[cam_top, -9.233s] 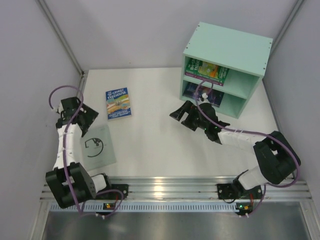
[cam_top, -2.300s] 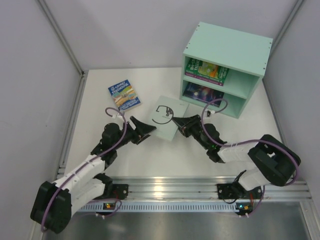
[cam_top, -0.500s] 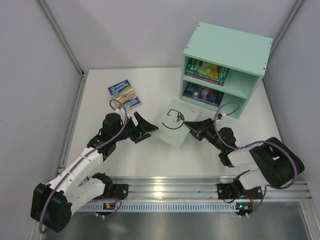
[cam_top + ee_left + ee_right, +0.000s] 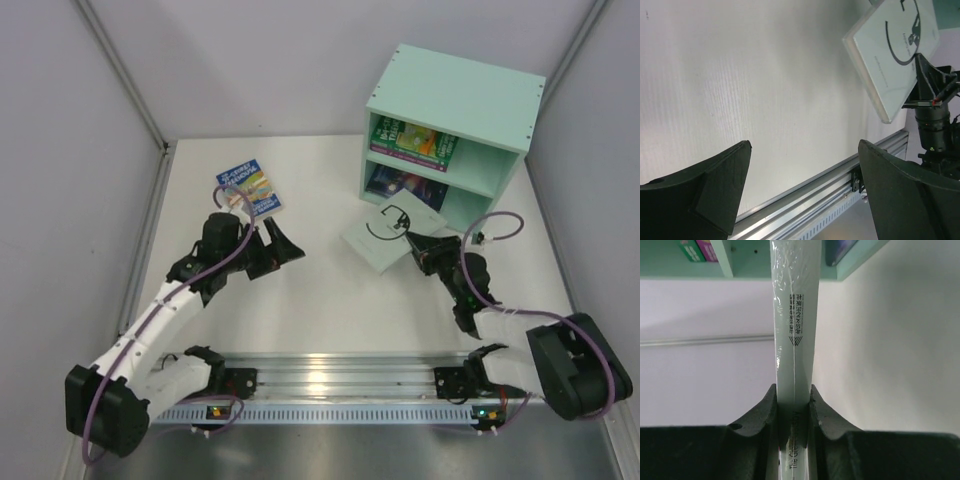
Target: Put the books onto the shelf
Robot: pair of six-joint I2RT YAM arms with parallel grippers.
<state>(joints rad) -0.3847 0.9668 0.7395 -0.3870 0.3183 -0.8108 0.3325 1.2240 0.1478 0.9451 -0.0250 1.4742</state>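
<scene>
Books are seen in three places. At the left, a blue book (image 4: 250, 190) with a yellow picture is laid flat on the tabletop (image 4: 300, 320), cover up, its long axis slanted toward the far left. White title lettering is printed above the picture but is too small to be read. Just nearer, the left arm (image 4: 160, 300) is stretched forward and low, and the left jaws are spread wide with nothing between them.

Right of centre, a pale green book (image 4: 385, 235) is pinched by one edge in the clenched right jaws. A dark ring-shaped mark is printed on its cover, and fine black print along its spine cannot be made out. It is held tilted, cover upward, its length running across the jaws, one end toward the shelf (image 4: 455, 100), just before the lower compartment. The right arm (image 4: 465, 280) is reached forward, wrist low.

In the shelf, green and purple books (image 4: 410, 140) are laid in the upper compartment and a dark blue-purple book (image 4: 405, 188) in the lower; no titles are legible.
</scene>
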